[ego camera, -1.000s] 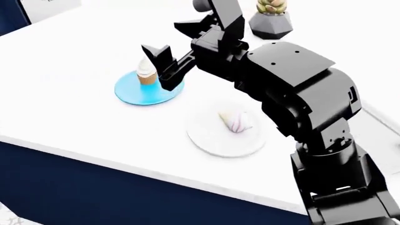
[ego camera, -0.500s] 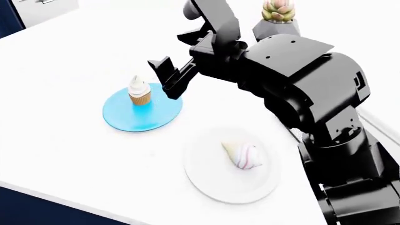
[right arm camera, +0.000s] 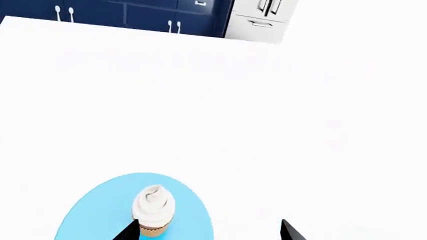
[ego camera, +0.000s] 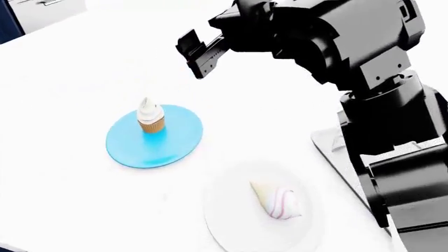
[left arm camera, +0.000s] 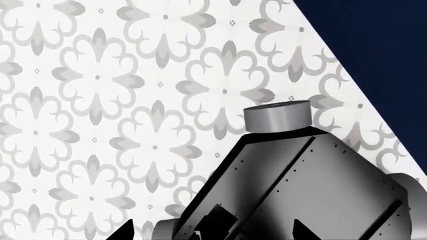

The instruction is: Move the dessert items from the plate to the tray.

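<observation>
The cupcake [ego camera: 150, 117] stands upright on a blue round plate [ego camera: 133, 149] on the white bench [ego camera: 63, 79], its frosting peak pointing straight up. It sits toward the far side of that plate. Near the blue plate, on its right and closer to the robot, lies a white plate [ego camera: 231, 220], and the cone sweet [ego camera: 276, 199] rests on its side there. The cone's long axis runs diagonally, with the narrow cream tip aimed toward the blue plate and the pink-striped end aimed away from it.

The right gripper [ego camera: 198, 54] hangs in the air beyond the blue plate, well apart from the cupcake, with its jaws spread and nothing between them. Nothing stands between it and the cupcake. In the right wrist view, the cupcake [right arm camera: 153, 210] shows just beside one dark fingertip [right arm camera: 127, 231].

A corner of the grey tray [ego camera: 334, 152] shows right of the white plate, mostly hidden behind the robot's black arm [ego camera: 392, 121].

The left wrist view shows patterned floor [left arm camera: 100, 100], the robot's base [left arm camera: 300, 185], the navy cabinet side and the left gripper's fingertips; the left gripper is spread.
</observation>
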